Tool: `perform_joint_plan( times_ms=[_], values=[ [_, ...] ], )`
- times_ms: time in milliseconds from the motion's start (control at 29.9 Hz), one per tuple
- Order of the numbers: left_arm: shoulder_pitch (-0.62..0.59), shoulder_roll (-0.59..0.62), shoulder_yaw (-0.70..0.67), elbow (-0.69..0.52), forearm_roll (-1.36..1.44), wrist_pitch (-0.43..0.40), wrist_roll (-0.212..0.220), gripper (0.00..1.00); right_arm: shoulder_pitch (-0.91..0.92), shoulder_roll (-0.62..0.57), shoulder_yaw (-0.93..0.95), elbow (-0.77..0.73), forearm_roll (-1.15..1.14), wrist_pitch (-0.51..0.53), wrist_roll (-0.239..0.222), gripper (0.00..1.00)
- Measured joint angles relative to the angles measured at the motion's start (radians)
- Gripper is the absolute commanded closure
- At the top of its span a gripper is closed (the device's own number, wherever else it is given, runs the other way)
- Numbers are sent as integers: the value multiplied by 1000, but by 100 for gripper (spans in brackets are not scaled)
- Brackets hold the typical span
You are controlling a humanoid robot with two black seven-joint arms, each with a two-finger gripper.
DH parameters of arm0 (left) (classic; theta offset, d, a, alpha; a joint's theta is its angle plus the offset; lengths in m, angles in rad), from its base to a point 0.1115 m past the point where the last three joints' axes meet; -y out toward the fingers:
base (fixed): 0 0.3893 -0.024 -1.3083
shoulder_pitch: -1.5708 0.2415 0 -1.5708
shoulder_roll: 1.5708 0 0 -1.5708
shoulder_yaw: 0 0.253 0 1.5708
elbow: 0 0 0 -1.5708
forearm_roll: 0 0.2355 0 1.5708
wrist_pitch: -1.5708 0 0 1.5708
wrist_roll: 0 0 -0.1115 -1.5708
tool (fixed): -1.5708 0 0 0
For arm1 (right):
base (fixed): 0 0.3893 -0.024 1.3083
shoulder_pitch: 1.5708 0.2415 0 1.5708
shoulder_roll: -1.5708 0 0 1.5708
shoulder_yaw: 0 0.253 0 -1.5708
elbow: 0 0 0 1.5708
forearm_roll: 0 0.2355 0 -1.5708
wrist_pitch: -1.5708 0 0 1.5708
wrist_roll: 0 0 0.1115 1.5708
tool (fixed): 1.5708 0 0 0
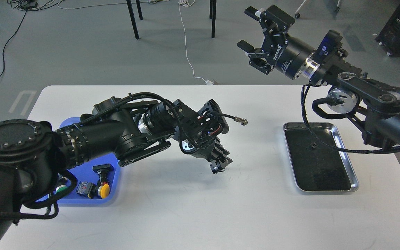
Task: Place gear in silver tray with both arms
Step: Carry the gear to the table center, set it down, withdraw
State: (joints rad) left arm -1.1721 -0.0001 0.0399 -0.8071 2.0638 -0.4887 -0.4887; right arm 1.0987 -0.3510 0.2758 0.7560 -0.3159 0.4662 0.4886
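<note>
The silver tray (pixel 325 190) lies on the right of the white table, with a small dark piece (pixel 313 146) on its dark bottom. My left gripper (pixel 217 168) hangs low over the middle of the table, pointing down and right. Its fingers are shut on a small dark round part that looks like the gear (pixel 215 169). My right gripper (pixel 255 38) is open and empty. It is raised high beyond the table's far edge, up and left of the silver tray, and faces left.
A blue plastic tray (pixel 82 202) at the front left holds push-button parts, one with a yellow cap (pixel 105 190); my left arm hides most of it. Chair legs and cables are on the floor behind the table.
</note>
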Motion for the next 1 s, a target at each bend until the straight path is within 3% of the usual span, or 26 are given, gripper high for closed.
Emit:
perform_joint_plan(
  times_ms=[602, 702, 836, 969, 1003],
  values=[
    [51, 0, 23, 2, -3, 0, 0, 80, -4, -6, 0, -1, 0, 0, 0, 5],
    [58, 0, 23, 2, -4, 0, 0, 71, -5, -6, 0, -1, 0, 0, 0, 5],
    [66, 0, 23, 2, -5, 0, 0, 42, -12, -6, 0, -1, 0, 0, 0, 5],
    [67, 0, 23, 2, -10, 0, 0, 21, -18, -6, 0, -1, 0, 0, 0, 4],
    [67, 0, 22, 2, -12, 0, 0, 20, -20, -6, 0, -1, 0, 0, 0, 4]
  ],
)
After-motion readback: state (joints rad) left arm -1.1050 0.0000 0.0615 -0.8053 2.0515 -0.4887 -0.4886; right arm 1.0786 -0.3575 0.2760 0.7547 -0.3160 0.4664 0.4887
